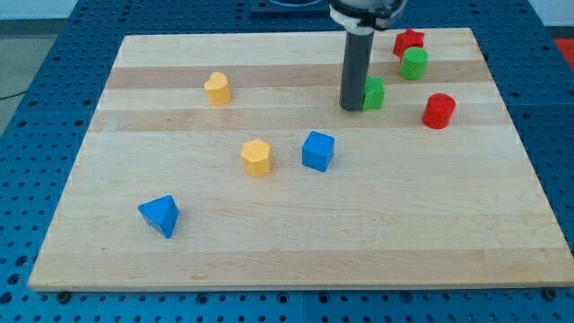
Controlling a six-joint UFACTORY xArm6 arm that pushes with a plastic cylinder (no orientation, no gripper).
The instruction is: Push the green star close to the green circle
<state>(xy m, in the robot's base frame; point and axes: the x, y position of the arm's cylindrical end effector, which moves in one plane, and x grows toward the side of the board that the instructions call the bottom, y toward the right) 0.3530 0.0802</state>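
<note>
My tip (352, 107) was seen pressed against the left side of the green star (374, 93) on the counter (296, 242). No pincer was fitted, so no grip could be told. The green circle (413, 64) was found near, toward the view's upper right.

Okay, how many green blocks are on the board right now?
2. The green cylinder-shaped block sits near the view's top right, just below a red star block. The other green block, shape partly hidden, touches my tip on its right. Nothing else seems hidden.
</note>
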